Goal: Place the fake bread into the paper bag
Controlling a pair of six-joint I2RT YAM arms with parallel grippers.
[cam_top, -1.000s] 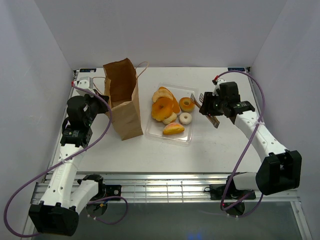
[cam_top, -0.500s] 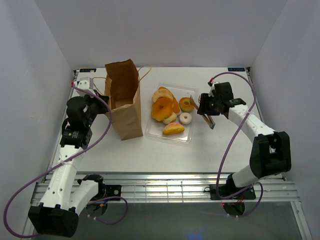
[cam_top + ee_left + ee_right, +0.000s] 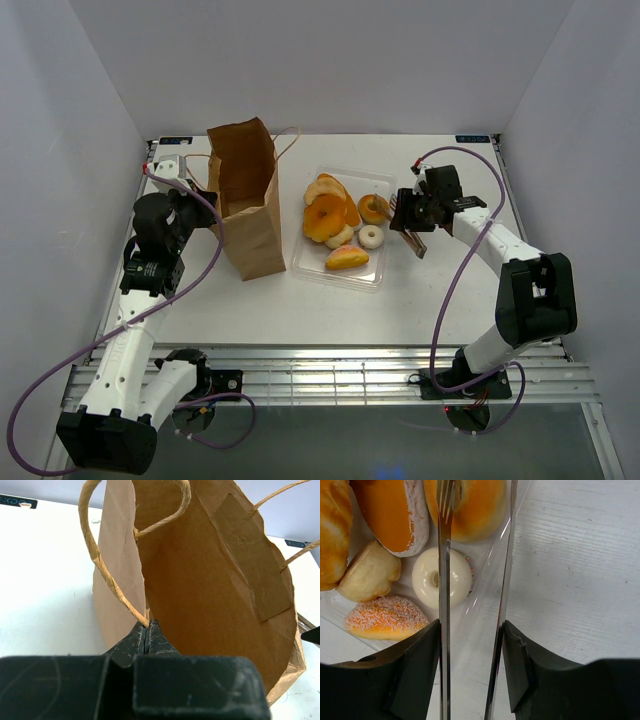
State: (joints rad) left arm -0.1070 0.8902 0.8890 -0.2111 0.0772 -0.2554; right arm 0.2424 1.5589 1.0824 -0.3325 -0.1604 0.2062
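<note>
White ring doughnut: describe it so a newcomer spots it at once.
Right of the paper bag sits a clear plastic tray. Along its right side, the white ring doughnut lies just nearer than a golden ring doughnut; it alone is glossy white.

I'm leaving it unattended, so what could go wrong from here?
The tongs in the right gripper appear to straddle the right side of the golden ring doughnut; squeezing may pinch the tray instead. The left gripper pinches only one rim of the paper bag, so it might tip.
</note>
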